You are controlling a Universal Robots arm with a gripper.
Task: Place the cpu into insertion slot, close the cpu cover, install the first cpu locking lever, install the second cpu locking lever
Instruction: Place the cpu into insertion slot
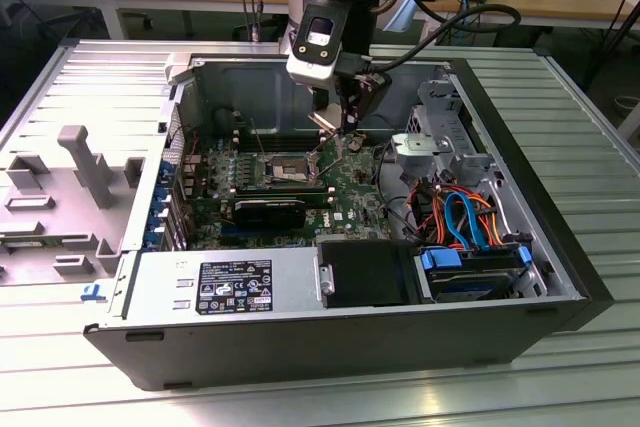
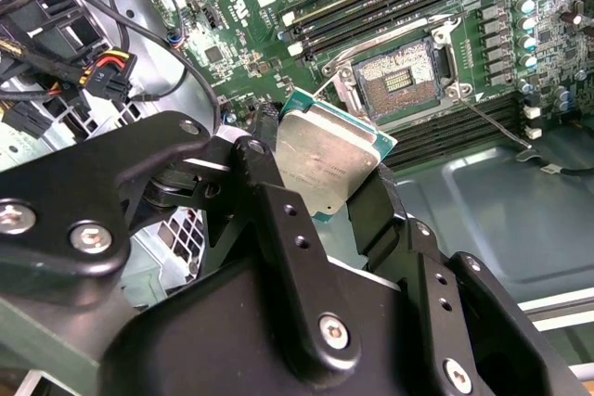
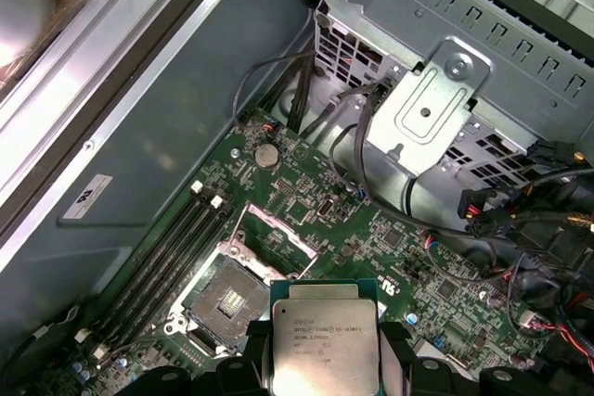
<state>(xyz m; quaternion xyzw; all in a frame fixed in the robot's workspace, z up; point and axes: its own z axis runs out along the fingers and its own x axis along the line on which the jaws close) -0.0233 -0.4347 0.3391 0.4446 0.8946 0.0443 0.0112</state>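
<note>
My gripper (image 1: 342, 123) hangs inside the open computer case, shut on the cpu (image 1: 328, 120). The cpu (image 2: 325, 159) is a flat square chip with a silvery-tan face, pinched at its edges between the black fingers (image 2: 264, 150). In the first wrist view the cpu (image 3: 323, 336) sits above the green board, just beside the insertion slot (image 3: 227, 299). The insertion slot (image 2: 399, 76) lies bare, dark in the centre with a metal rim; it is also seen at the board's middle (image 1: 290, 167). The cpu cover (image 3: 274, 229) stands swung up behind the slot. A thin wire lever (image 2: 492, 122) lies off to one side.
A black fan shroud (image 1: 365, 272) and a silver power supply (image 1: 220, 287) line the case's near wall. A metal drive cage (image 1: 440, 142) and orange and blue cables (image 1: 465, 217) fill the exterior view's right. A grey plastic panel (image 1: 60, 187) lies outside the case.
</note>
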